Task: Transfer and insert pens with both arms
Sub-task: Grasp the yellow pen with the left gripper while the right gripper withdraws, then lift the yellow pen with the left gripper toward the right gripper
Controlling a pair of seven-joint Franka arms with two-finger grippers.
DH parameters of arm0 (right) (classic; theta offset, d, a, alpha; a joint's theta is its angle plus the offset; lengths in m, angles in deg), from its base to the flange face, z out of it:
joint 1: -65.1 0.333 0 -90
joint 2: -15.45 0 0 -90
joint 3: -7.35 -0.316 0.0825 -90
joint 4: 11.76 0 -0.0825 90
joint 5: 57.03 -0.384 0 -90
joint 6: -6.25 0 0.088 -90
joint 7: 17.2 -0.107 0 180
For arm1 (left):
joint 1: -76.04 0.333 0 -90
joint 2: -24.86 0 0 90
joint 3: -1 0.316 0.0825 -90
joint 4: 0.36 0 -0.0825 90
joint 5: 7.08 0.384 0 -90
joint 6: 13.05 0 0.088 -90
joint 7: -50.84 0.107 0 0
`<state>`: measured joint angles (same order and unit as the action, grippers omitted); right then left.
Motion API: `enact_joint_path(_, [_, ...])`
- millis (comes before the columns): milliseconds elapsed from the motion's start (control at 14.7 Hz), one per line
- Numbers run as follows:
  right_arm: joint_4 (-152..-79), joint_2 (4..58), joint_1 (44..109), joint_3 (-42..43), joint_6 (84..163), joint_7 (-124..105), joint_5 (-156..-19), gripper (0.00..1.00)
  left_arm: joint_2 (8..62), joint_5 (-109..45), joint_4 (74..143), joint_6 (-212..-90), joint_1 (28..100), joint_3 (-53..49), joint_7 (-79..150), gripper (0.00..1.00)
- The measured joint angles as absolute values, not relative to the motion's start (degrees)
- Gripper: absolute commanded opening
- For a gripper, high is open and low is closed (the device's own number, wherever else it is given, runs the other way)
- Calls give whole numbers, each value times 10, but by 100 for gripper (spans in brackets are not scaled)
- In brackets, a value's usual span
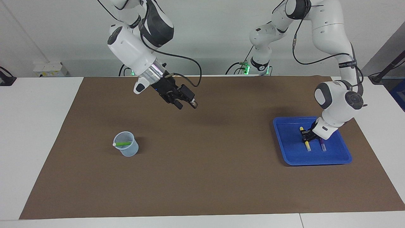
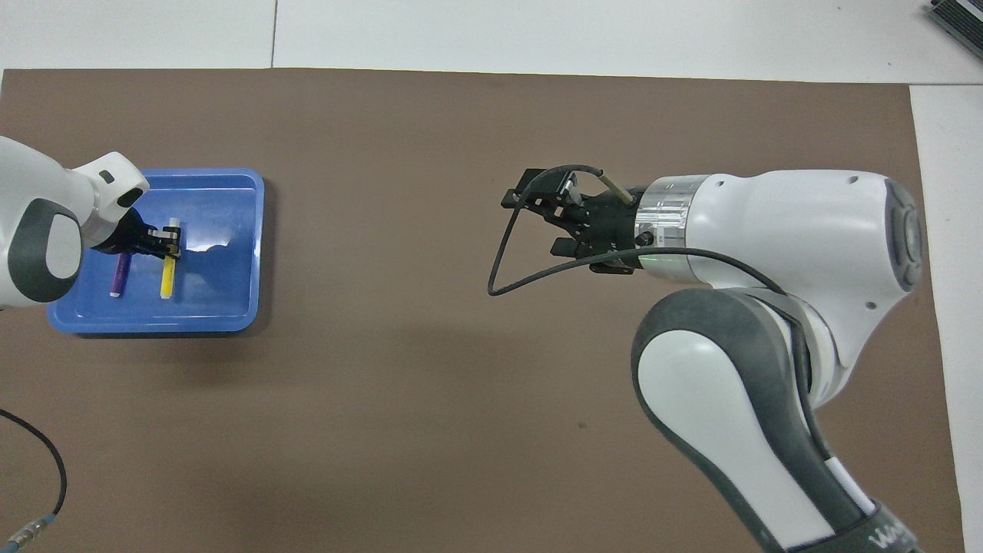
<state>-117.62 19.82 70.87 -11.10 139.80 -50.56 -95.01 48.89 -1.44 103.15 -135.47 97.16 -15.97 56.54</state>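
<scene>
The yellow pen [image 1: 307, 146] [image 2: 166, 283] lies in the blue tray [image 1: 316, 161] [image 2: 230, 230] at the left arm's end of the table. My left gripper [image 1: 305, 136] [image 2: 170, 244] reaches down into the tray and is shut on the yellow pen, close to its pale end. The purple pen [image 1: 322, 146] [image 2: 119, 278] lies beside it, partly under the left wrist. The green pen [image 1: 123, 143] leans inside a clear cup [image 1: 128, 151] toward the right arm's end. My right gripper [image 1: 186, 106] [image 2: 535, 224] hangs open and holds nothing, over the middle of the mat.
A brown mat [image 1: 202, 183] [image 2: 430, 384] covers most of the white table. In the overhead view the right arm's bulk hides the cup. A black cable [image 2: 54, 491] hangs in the air from the left arm.
</scene>
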Motion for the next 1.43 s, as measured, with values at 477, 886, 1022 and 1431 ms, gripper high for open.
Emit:
enact_joint_path(477, [-1180, 199, 747, -112, 1422, -506, -950, 100, 489, -43, 981, -1301, 959, -163, 560, 0])
enact_joint_path(886, [-1186, 202, 779, -112, 1448, -529, -950, 100, 482, -84, 977, -1238, 945, -165, 366, 0])
enact_joint_path(1022, [-1187, 203, 779, -111, 1448, -529, -950, 100, 477, -121, 977, -1218, 944, -167, 320, 0])
enact_joint_path(1431, [-1191, 203, 780, -111, 1448, -530, -950, 100, 468, -232, 992, -1167, 943, -168, 236, 0])
